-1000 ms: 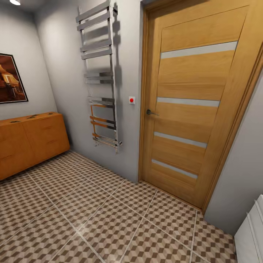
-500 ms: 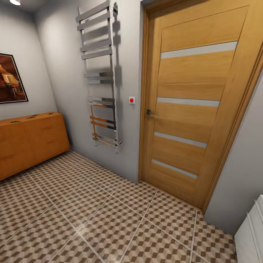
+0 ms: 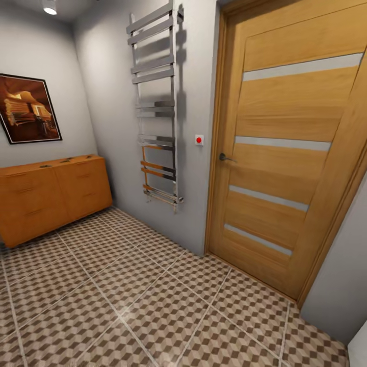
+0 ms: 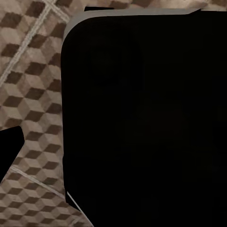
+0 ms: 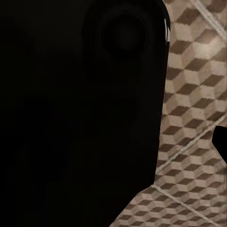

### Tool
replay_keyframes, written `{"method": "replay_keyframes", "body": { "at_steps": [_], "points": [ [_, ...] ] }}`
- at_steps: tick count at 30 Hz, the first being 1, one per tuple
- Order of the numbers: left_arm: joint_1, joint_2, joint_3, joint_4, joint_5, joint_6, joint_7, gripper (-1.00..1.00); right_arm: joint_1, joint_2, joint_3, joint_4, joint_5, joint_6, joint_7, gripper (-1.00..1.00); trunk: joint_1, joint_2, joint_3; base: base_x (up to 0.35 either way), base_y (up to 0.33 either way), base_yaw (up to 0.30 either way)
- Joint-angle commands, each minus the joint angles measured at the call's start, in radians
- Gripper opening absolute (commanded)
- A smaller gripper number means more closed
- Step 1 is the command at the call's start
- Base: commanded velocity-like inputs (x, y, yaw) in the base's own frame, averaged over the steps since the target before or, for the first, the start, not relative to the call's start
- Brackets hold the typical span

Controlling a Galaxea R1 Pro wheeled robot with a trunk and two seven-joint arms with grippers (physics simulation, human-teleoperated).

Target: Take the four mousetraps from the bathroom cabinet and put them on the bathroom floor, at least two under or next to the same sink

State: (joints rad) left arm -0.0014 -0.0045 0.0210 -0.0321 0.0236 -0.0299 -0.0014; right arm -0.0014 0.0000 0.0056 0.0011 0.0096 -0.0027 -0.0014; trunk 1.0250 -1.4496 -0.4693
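The bathroom floor [image 3: 153, 306], laid in large square tiles of brown, beige and grey cubes with pale grout lines, spreads across the lower half of the head view and also shows beside dark robot bodywork in the left wrist view [image 4: 33, 94] and the right wrist view [image 5: 194, 94]. A tall wooden door [image 3: 285, 153] with 4 pale horizontal strips stands shut at the right, its dark handle [image 3: 226, 157] on the edge nearer the grey wall. The low orange-brown cabinet [image 3: 51, 196] sits against the far wall at the left, drawer fronts closed, with a few small dark flat pieces [image 3: 46, 165] on its top, too small to make out as mousetraps with certainty. A chrome towel radiator [image 3: 158, 107] climbs the wall between cabinet and door. A framed picture [image 3: 28, 108] hangs above the cabinet. A small red wall switch [image 3: 199, 139] sits just beside the door frame. Whether either arm's fingers are open or closed cannot be told.
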Motion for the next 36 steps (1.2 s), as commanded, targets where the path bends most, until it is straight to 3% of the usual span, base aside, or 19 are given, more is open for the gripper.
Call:
{"method": "replay_keyframes", "body": {
  "at_steps": [1, 36],
  "points": [
    [0.0, 0.0, 0.002, 0.0, 0.002, -0.002, 0.0, 1.0, 0.0, 0.0, 0.0, 0.0, 0.001, 0.0, 0.0, 1.0, 0.0, 0.0, -0.001, 0.0, 0.0, 0.267],
    [0.0, 0.0, 0.003, 0.0, 0.004, -0.002, 0.001, 1.0, 0.0, 0.001, 0.001, -0.001, 0.002, -0.002, -0.012, 1.0, 0.0, 0.0, -0.001, 0.0, 0.0, 0.279]
  ]
}}
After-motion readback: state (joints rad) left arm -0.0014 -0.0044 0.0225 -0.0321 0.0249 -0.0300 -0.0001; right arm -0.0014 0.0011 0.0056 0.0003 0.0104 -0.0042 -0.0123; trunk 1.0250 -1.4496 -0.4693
